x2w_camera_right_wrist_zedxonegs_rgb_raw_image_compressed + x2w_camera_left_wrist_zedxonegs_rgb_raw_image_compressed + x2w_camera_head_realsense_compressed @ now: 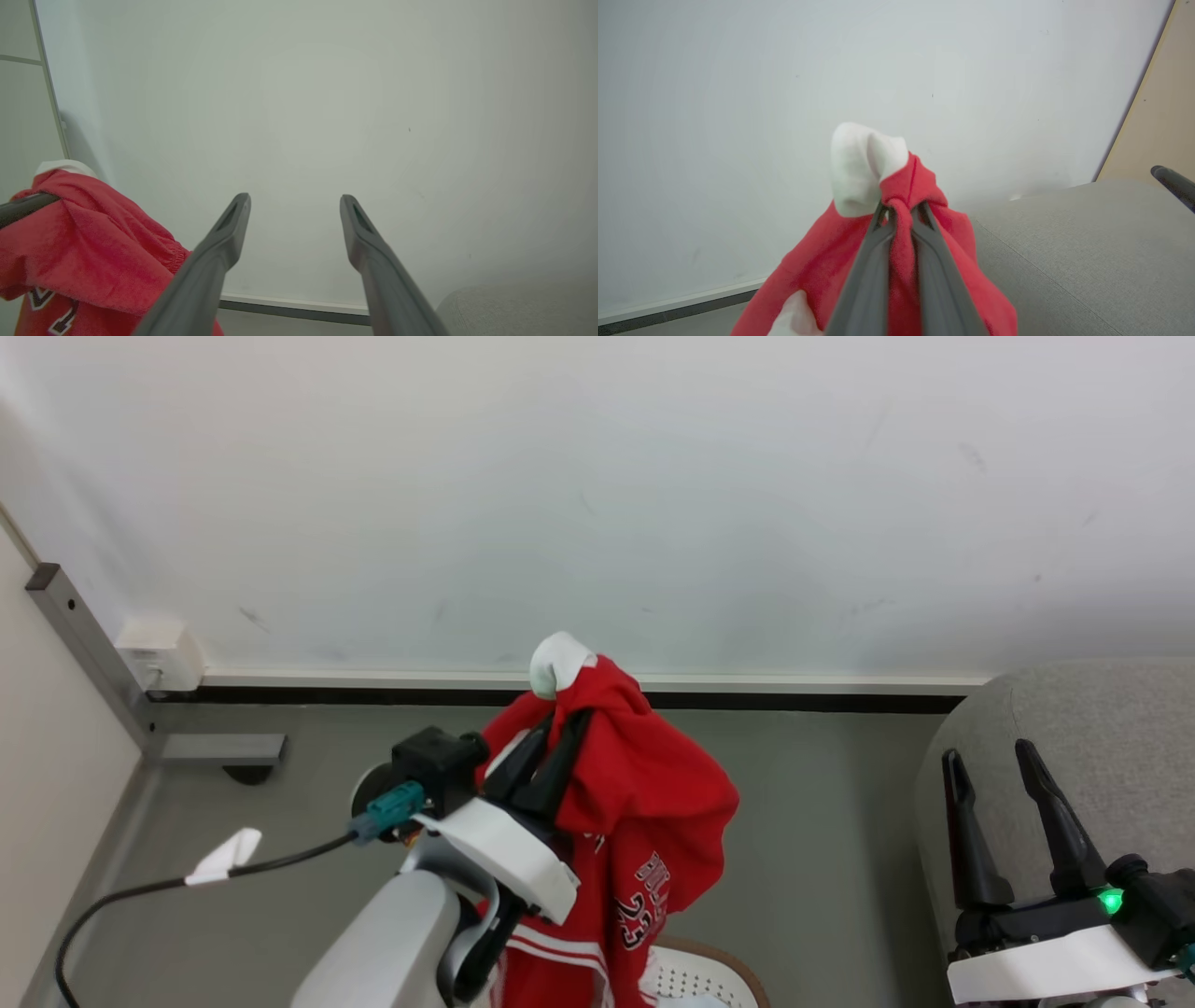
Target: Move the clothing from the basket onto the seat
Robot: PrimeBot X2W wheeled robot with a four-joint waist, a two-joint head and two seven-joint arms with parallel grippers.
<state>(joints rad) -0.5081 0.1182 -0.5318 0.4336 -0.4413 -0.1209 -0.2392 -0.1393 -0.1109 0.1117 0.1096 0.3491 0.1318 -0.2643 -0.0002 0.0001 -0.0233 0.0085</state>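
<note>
Left claw [560, 723] is clenched on a bunched fold of the clothing [644, 775], the red cloth squeezed into a narrow neck between its two dark fingers, as the left wrist view shows close up. Right claw [988, 753] stands spread wide and empty, held over the near corner of the seat [1102, 728]. A white knob of cloth sticks up above the pinch; whether it belongs to the jersey I cannot tell. The clothing hangs in the air above the basket [728, 957], well apart from the seat. It looks light, limp and not fragile, likely to swing and drape rather than hold any shape, so a gathered fold near the top seems a sound place to hold it. Its long axis runs straight down from the pinch, with the lettering and number turned sideways and the lower end lost at the picture's edge.
</note>
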